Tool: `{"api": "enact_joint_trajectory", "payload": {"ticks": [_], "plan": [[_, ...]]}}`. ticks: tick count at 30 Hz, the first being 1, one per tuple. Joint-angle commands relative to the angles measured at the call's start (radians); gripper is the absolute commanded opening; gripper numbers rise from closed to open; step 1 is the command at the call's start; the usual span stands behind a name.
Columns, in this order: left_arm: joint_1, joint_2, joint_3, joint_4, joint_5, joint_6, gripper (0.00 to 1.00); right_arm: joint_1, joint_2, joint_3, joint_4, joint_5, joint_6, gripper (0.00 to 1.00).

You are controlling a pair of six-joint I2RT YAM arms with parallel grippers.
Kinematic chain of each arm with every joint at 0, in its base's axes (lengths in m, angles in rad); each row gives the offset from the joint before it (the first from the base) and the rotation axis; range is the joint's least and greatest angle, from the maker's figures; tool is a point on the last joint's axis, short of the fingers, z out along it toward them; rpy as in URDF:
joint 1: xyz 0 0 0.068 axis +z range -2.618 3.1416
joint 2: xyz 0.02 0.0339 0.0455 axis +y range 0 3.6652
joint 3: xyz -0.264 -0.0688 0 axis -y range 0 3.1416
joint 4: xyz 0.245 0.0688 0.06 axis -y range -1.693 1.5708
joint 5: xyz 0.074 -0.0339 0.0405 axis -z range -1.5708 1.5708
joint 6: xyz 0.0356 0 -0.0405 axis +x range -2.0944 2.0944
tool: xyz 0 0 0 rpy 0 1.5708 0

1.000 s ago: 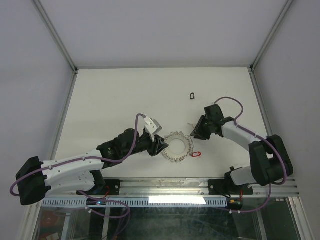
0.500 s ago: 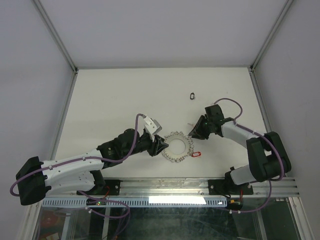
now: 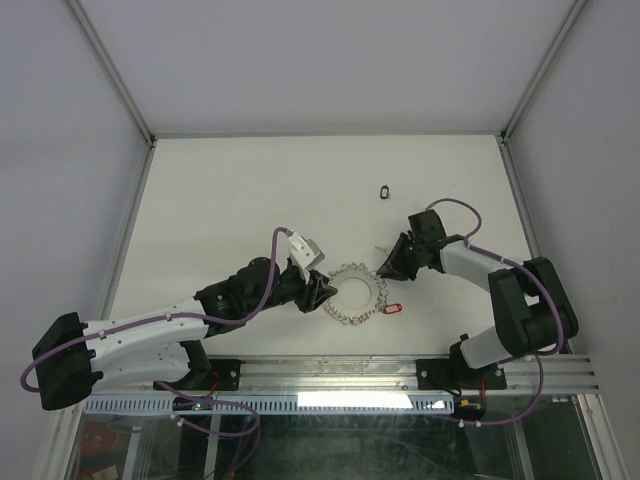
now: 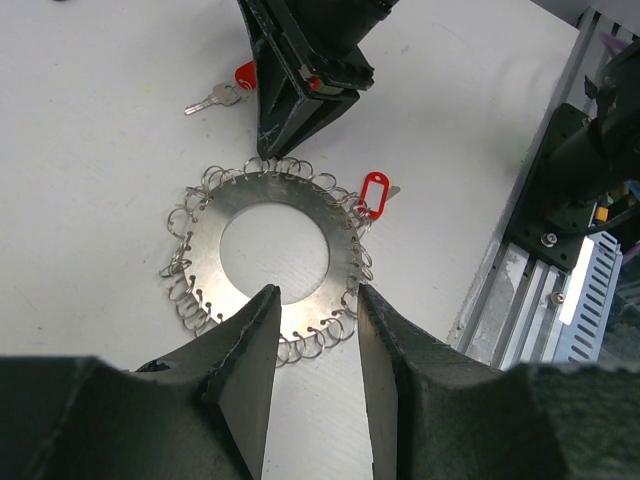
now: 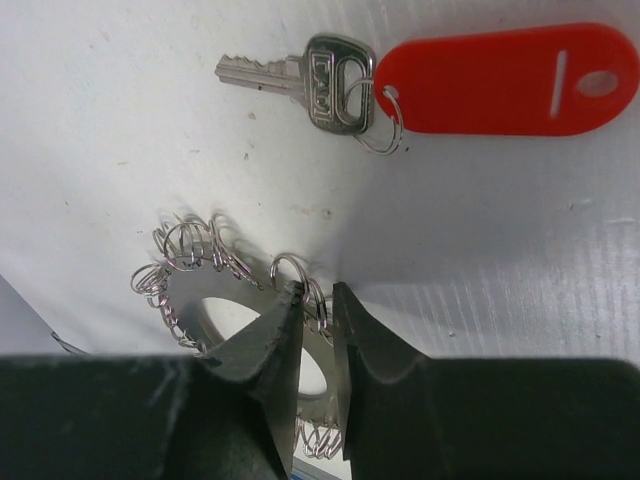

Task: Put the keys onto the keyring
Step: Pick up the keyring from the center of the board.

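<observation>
**Loop pick-up under way at the ring's far rim; one loose key waiting**

The flat grey metal keyring fringed with small wire loops (image 4: 338,225) lies flat on the white table (image 3: 230,200), between the two arms. The left gripper (image 4: 318,292) stands part-open with its tips well above the ring, not touching it. The right gripper (image 5: 318,292) is drawn narrow about one wire loop (image 5: 288,262) on the far rim; a firm pinch cannot be confirmed.

A small silver key with an oblong red plastic tag (image 4: 375,192) sits touching the ring's rim, apparently hooked on. A second red-tagged silver key (image 5: 480,80) lies loose just beyond the right gripper. A black-tagged key (image 3: 385,190) lies well apart, farther up the table.

Assessment: the step in hand is securing a loop for the next key. The next move calls for a sure hold on thin wire without dragging the ring, then fine alignment of the loose key's small split ring.
</observation>
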Motion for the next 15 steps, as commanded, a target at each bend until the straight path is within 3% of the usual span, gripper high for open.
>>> {"api": "enact_joint_trajectory", "payload": {"ticks": [1,15], "plan": [[-0.012,0.004,0.026,0.049,0.001,0.000,0.35,-0.007,0.006,0.002,0.040,-0.029,-0.009,0.20],[-0.012,-0.004,0.026,0.046,-0.002,-0.001,0.35,-0.007,-0.039,-0.026,0.118,-0.066,-0.028,0.00]]}}
